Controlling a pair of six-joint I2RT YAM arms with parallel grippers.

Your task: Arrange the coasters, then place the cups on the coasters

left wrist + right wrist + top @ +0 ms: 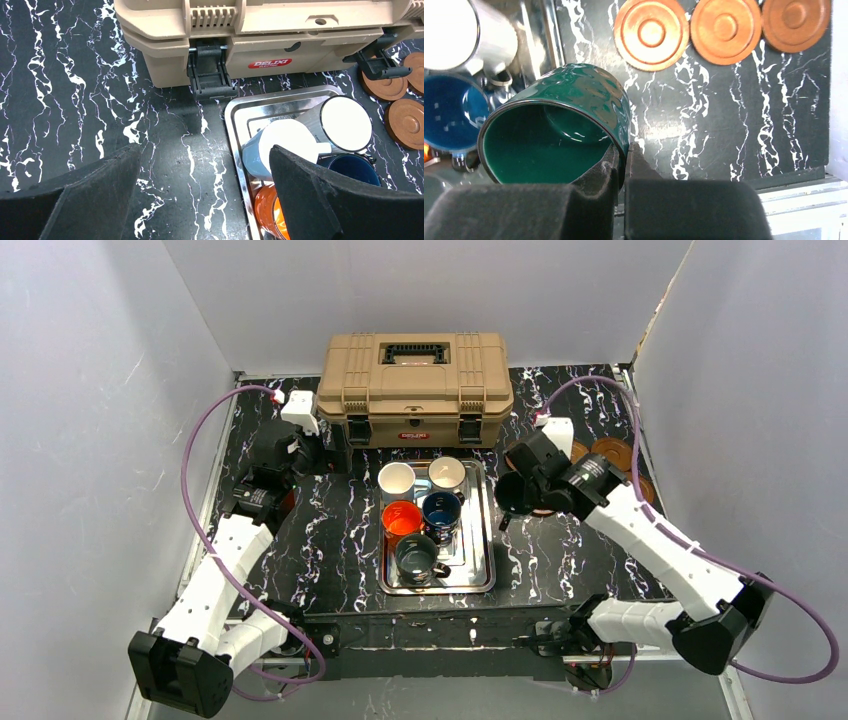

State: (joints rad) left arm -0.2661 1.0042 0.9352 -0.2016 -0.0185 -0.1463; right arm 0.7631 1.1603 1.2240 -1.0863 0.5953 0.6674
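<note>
Now pinching the rim of the dark teal cup with the right end effector: one finger inside, one outside, squeezed tight on the thin wall. Probably gripped that way because a thin rim is easy to pinch, and to leave the bottom free for setting down. Held tipped over, mouth toward the wrist camera, just beside the right edge of the shiny tray and near the brown coasters. Hard to tell whether lifted or touching the counter. Smooth and glossy outside, deep green inside, with bright spots of light on the curve; handle not seen. Three round coasters with ring grooves side by side in a row, none with a cup on top yet. Packed close together on the tray: two white cups, an orange cup, a blue cup and a grey-green cup. Left end effector spread wide apart, holding nothing, close to the tan toolbox, likely to keep out of the way.
</note>
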